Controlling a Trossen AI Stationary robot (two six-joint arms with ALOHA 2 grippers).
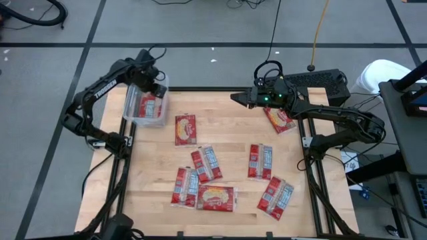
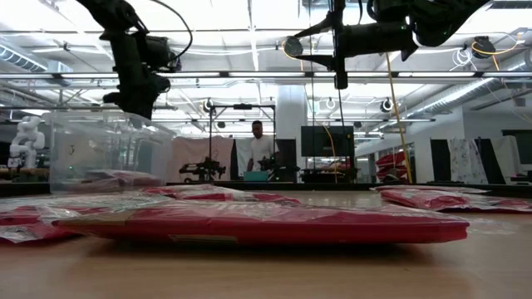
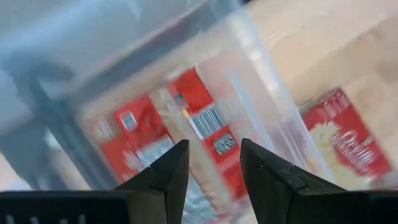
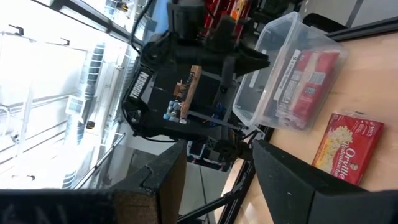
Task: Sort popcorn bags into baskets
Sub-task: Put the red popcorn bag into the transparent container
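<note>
The clear plastic basket (image 1: 144,105) stands at the table's far left with red popcorn bags (image 3: 205,118) lying flat inside it. My left gripper (image 3: 213,149) hangs above the basket, pointing steeply down, open with nothing between its fingers. Several more popcorn bags lie flat on the wooden table: one right beside the basket (image 1: 185,129), others mid-table (image 1: 206,163) and near the front edge (image 1: 215,197). My right gripper (image 1: 235,97) is raised at the far right, pointing level toward the basket (image 4: 280,68), open and holding nothing. One bag (image 1: 280,119) lies under that arm.
Bags lie at the table's right (image 1: 261,161) and front right (image 1: 276,197). A black frame edges the table (image 1: 313,173). In the low view the nearest bag (image 2: 266,223) fills the foreground. A person stands in the room far behind.
</note>
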